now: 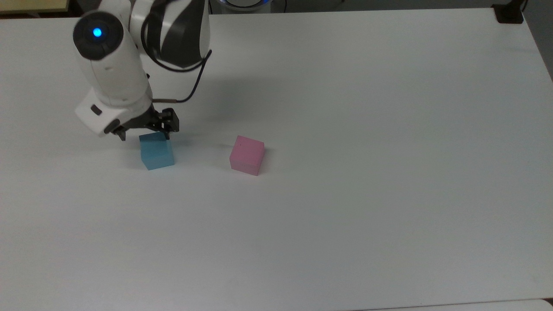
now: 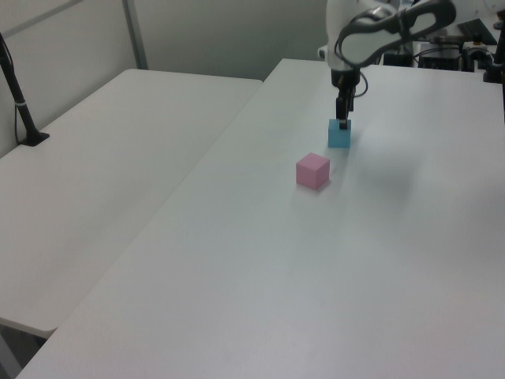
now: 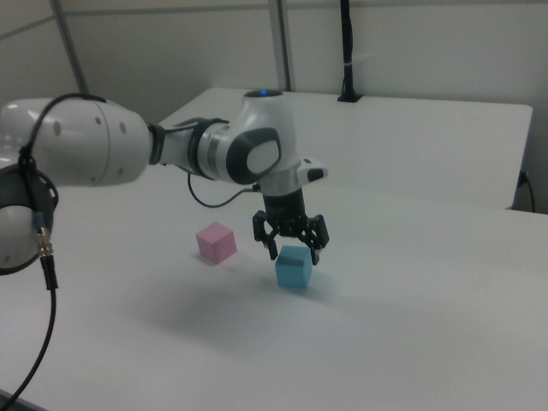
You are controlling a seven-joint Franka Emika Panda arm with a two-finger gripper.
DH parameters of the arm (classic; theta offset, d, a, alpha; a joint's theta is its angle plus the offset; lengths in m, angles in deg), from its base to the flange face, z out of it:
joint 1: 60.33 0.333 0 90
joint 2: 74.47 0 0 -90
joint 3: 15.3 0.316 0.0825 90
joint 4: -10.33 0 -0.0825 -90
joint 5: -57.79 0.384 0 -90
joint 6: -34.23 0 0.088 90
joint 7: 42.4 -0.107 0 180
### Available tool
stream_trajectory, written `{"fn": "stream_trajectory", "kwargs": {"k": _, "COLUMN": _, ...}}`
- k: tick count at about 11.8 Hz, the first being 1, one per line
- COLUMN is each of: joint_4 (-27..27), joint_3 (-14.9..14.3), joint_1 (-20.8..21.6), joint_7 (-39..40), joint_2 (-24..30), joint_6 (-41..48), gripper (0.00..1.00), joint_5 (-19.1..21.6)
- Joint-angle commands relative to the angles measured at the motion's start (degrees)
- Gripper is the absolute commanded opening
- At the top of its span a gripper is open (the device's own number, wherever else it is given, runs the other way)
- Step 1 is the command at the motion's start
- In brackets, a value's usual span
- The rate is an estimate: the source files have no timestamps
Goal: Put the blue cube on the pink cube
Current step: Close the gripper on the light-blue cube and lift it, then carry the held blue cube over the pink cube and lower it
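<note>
The blue cube [image 1: 157, 150] sits flat on the white counter [image 1: 345, 172] in the left-centre of the top view; it is turned a little, so its edges run slightly off the frame's edges, and as a cube it has no long axis. The same cube appears in the upper middle of the left view [image 2: 339, 135] and just below centre in the right view [image 3: 294, 266]. The pink cube [image 1: 246, 155] rests on the counter to the right of it in the top view, well apart from it, also turned slightly, with a tiny dark speck on its top face. In the left view the pink cube [image 2: 312, 170] lies lower and to the left of the blue one; in the right view it [image 3: 216, 242] lies to the left of the blue one. The end effector [image 1: 144, 136] hangs at the upper edge of the blue cube in the top view, with its fingers spread apart. In the right view the end effector [image 3: 292, 250] points straight down, its two fingers straddling the cube's top, tips about level with the top face, holding nothing. In the left view it [image 2: 342, 120] stands directly over the blue cube. The white arm [image 1: 113, 73] reaches in from the upper left of the top view.
</note>
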Motion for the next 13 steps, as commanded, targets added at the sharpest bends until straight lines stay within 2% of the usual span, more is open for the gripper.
{"fn": "stream_trajectory", "kwargs": {"k": 1, "joint_4": -0.2, "joint_3": 0.2, "joint_1": 0.7, "joint_7": 0.4, "joint_2": -1.4, "joint_6": -1.6, "gripper": 1.0, "joint_5": -0.7}}
{"fn": "stream_trajectory", "kwargs": {"k": 3, "joint_4": -0.2, "joint_3": 0.3, "joint_1": 0.7, "joint_7": 0.4, "joint_2": -1.7, "joint_6": -1.8, "gripper": 1.0, "joint_5": -0.7}}
{"fn": "stream_trajectory", "kwargs": {"k": 4, "joint_4": -0.2, "joint_3": 0.3, "joint_1": 0.6, "joint_7": 0.4, "joint_2": -1.7, "joint_6": -2.0, "gripper": 0.74, "joint_5": -0.6}}
{"fn": "stream_trajectory", "kwargs": {"k": 5, "joint_4": -0.2, "joint_3": 0.3, "joint_1": 0.7, "joint_7": 0.3, "joint_2": -1.7, "joint_6": -1.8, "gripper": 0.4, "joint_5": -0.2}}
{"fn": "stream_trajectory", "kwargs": {"k": 6, "joint_4": -0.2, "joint_3": 0.5, "joint_1": 0.9, "joint_7": 0.3, "joint_2": -1.4, "joint_6": -1.3, "gripper": 0.24, "joint_5": -0.1}}
{"fn": "stream_trajectory", "kwargs": {"k": 7, "joint_4": -0.2, "joint_3": 0.5, "joint_1": 1.4, "joint_7": 0.0, "joint_2": -0.2, "joint_6": -0.6, "gripper": 0.23, "joint_5": 0.0}}
{"fn": "stream_trajectory", "kwargs": {"k": 10, "joint_4": 0.3, "joint_3": 1.7, "joint_1": 5.6, "joint_7": -7.9, "joint_2": 5.1, "joint_6": 2.7, "gripper": 0.24, "joint_5": 0.5}}
{"fn": "stream_trajectory", "kwargs": {"k": 13, "joint_4": 2.0, "joint_3": 2.3, "joint_1": 11.5, "joint_7": -13.2, "joint_2": 5.4, "joint_6": 4.8, "gripper": 0.28, "joint_5": 2.3}}
